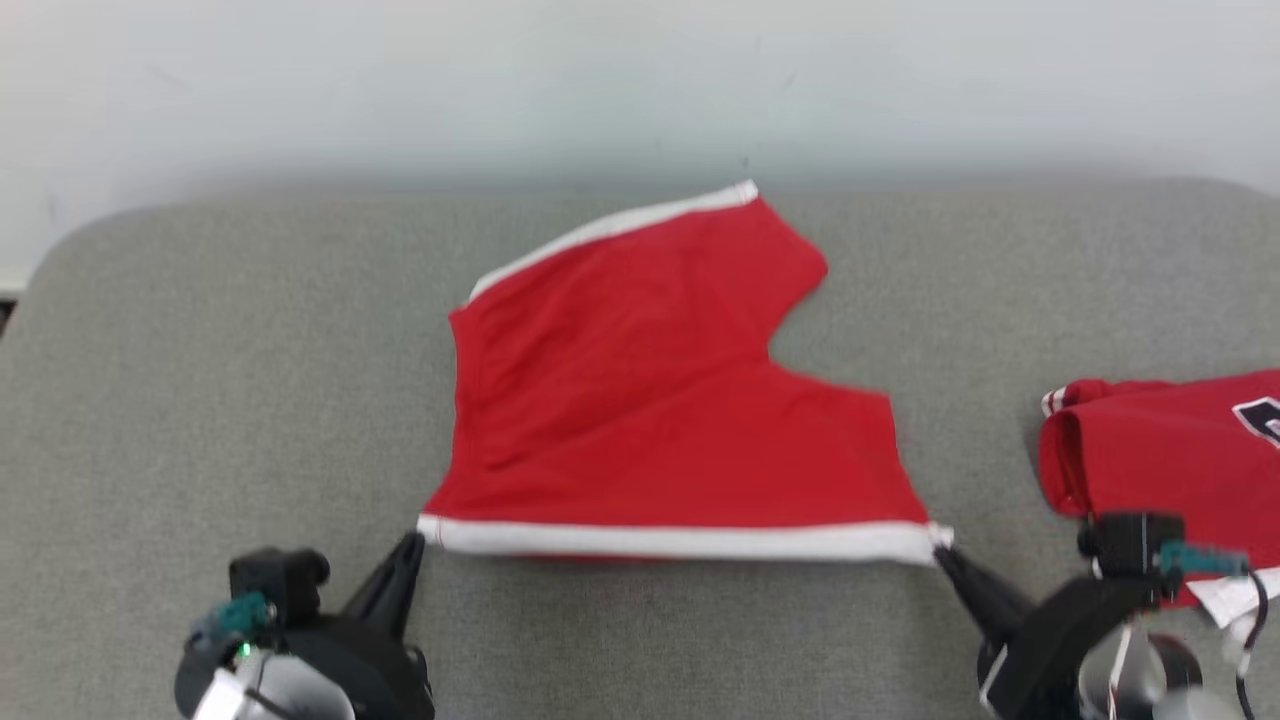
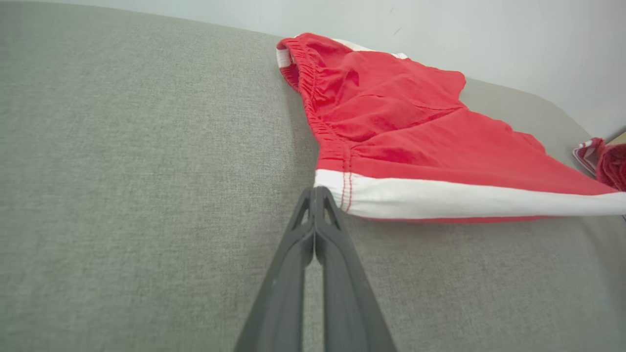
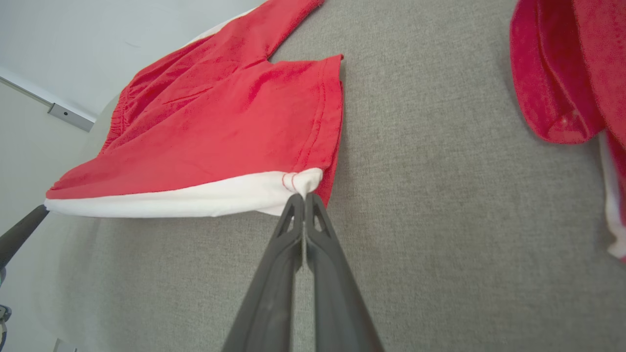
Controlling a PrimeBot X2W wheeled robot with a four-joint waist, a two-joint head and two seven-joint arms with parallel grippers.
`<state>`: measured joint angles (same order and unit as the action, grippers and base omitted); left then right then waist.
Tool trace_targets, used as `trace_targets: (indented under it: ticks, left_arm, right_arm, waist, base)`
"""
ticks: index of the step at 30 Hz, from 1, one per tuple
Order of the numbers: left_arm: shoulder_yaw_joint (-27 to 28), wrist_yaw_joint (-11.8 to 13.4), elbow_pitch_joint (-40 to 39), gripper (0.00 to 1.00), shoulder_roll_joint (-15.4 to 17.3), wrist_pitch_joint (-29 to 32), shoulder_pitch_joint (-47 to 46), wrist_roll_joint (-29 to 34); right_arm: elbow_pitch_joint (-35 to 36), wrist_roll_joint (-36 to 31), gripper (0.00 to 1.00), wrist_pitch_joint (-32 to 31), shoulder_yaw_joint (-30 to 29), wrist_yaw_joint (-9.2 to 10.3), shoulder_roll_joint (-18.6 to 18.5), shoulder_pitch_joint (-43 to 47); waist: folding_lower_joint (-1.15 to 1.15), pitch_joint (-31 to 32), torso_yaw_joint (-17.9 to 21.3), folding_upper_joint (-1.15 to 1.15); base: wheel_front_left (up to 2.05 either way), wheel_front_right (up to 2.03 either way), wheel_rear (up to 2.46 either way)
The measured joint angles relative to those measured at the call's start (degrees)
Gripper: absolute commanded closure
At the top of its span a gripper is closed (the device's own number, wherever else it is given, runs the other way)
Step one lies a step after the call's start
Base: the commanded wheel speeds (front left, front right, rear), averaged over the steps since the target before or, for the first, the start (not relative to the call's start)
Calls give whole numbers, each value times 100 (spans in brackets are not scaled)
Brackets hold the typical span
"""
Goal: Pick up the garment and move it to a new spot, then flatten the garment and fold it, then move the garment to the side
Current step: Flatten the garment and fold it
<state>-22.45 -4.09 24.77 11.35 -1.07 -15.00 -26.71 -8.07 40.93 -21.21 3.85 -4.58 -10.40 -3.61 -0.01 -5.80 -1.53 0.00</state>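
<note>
The left gripper (image 1: 411,546) and right gripper (image 1: 944,556) sat wide apart, fingers angled inward, each pinched shut on a garment (image 1: 640,400) corner

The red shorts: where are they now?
In the head view the red shorts lie in the middle of the grey surface, white band stretched between the left gripper and right gripper; another red garment lies to their right.

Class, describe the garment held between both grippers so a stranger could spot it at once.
On the grey surface, look to the middle: red shorts, their white-banded near edge pinched at its corners by the left gripper and right gripper. The red garment at the right edge has a dark print; these have none.
</note>
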Motion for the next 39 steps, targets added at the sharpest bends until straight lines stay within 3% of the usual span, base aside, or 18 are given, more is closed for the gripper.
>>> trace_targets:
  ticks: [13, 16, 18, 19, 20, 21, 31, 39]
  left_arm:
    - [53, 164, 131, 100, 54, -307, 1037, -31]
    - [51, 209, 188, 64, 48, -358, 1166, -31]
    - [56, 247, 222, 10, 55, -358, 1260, -31]
    - [54, 261, 232, 0, 54, -358, 1279, -31]
    - [63, 269, 232, 0, 44, -359, 1291, -32]
    - [68, 300, 232, 0, 36, -371, 1310, -33]
    - [188, 531, 229, 0, 43, -530, 1465, -23]
    - [645, 806, -385, 0, 196, -1166, 1686, -10]
  right_arm:
    - [791, -45, 100, -345, 226, 84, -5, 1516]
    - [840, -47, 100, -428, 271, 157, -1, 1734]
    - [854, -46, 100, -461, 267, 210, 0, 1789]
    - [862, -46, 71, -509, 278, 207, -3, 1812]
    - [858, -45, 58, -536, 296, 208, -3, 1842]
    - [848, -45, 0, -556, 320, 208, -2, 1852]
    - [765, -151, 0, -519, 276, 349, 4, 1853]
    - [1067, -671, 0, 499, -196, 591, 63, 1320]
  waist:
    - [-1, 796, 185, 0]
    - [-1, 888, 252, 0]
    - [0, 930, 291, 0]
    - [0, 941, 306, 0]
    - [0, 949, 317, 0]
    - [0, 953, 322, 0]
    - [1, 1015, 247, 0]
    - [1, 1221, 165, 0]
  base:
    - [0, 0, 0]
    - [0, 0, 0]
    - [0, 0, 0]
    - [0, 0, 0]
    - [0, 0, 0]
    - [0, 0, 0]
    - [0, 0, 0]
    - [0, 0, 0]
